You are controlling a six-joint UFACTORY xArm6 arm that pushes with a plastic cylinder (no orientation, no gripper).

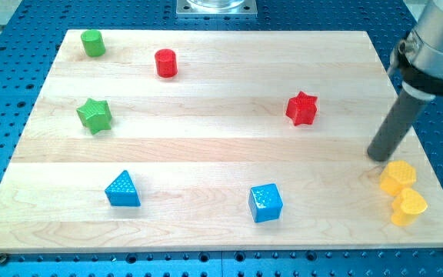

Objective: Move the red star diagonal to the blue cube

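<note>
The red star (301, 108) lies right of the board's middle, in the upper half. The blue cube (265, 203) lies near the view's bottom, below and a little left of the star. My tip (378, 156) rests on the board at the view's right, well right of and below the red star, just above a yellow block (398, 178). It touches no block that I can make out.
A second yellow block (408, 206) sits below the first. A blue triangle (122, 190) lies at the lower left, a green star (94, 115) at the left, a green cylinder (93, 43) at the top left, a red cylinder (165, 63) near the top.
</note>
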